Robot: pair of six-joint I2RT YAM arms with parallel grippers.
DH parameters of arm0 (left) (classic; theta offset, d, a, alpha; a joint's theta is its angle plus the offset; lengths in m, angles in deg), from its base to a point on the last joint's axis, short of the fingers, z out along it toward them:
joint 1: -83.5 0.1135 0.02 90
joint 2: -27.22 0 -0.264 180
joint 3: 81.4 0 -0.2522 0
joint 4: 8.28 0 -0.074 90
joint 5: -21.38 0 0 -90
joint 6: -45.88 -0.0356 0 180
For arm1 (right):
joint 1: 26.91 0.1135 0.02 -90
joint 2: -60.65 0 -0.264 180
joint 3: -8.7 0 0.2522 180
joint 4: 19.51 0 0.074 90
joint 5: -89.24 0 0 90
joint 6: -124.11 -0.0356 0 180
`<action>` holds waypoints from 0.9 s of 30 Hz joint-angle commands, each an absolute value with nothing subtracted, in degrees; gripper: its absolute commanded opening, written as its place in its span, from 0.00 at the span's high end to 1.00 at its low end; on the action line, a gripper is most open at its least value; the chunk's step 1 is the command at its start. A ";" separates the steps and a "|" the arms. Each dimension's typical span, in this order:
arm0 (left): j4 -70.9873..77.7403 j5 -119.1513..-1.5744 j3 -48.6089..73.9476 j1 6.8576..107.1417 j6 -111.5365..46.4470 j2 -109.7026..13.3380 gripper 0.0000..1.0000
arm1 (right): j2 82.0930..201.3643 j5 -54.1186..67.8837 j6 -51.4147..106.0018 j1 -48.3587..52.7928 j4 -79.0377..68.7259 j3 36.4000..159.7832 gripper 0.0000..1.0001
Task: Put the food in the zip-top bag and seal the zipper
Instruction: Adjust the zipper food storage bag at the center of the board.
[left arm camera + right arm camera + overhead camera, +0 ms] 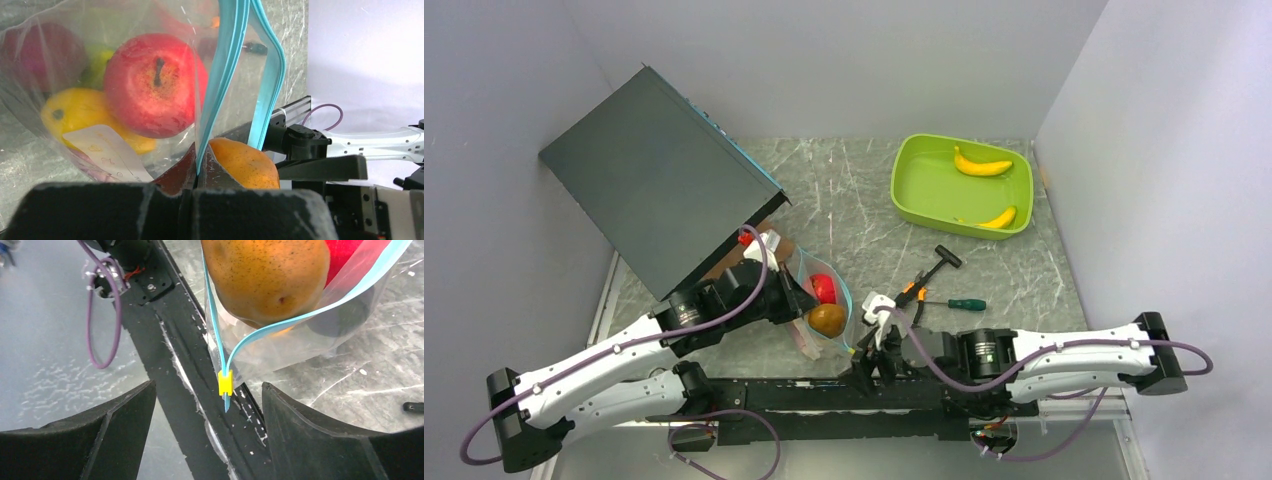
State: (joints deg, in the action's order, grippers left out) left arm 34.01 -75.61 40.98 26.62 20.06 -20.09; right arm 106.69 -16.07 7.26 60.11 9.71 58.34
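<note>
Zip-top bag (822,312), clear, mouth open, by worktop (854,200) front edge, left of centre.
Inside: red apple (152,82), yellow pc (82,115), purple + green behind; brown pear (265,275) sits in mouth. Blue-green zipper (300,315) unsealed, yellow slider (225,383) at end. Two bananas (982,165) in lime tray (902,190), far right corner.

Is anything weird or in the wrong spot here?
Yes. The pear sits right in the open mouth of the bag, between the two zipper strips, so zipping would likely jam on it. Two bananas lie in the green tray, not in the bag.
</note>
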 commanded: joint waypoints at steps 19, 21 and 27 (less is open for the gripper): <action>45.82 -84.72 43.92 26.37 28.61 -2.72 1.00 | 107.90 -38.98 27.01 64.60 0.38 61.76 1.00; 45.88 -84.21 45.24 26.37 28.29 -1.96 1.00 | 110.77 -39.80 28.31 64.55 -1.47 61.62 1.00; 50.45 -81.78 41.95 26.37 19.61 -2.62 0.69 | 111.16 -35.63 32.13 63.05 -4.72 61.74 1.00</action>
State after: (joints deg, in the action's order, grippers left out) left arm 45.21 -80.59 44.96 26.05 26.03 -2.56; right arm 113.18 -36.44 27.47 64.29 -0.23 61.22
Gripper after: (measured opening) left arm 0.229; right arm 0.063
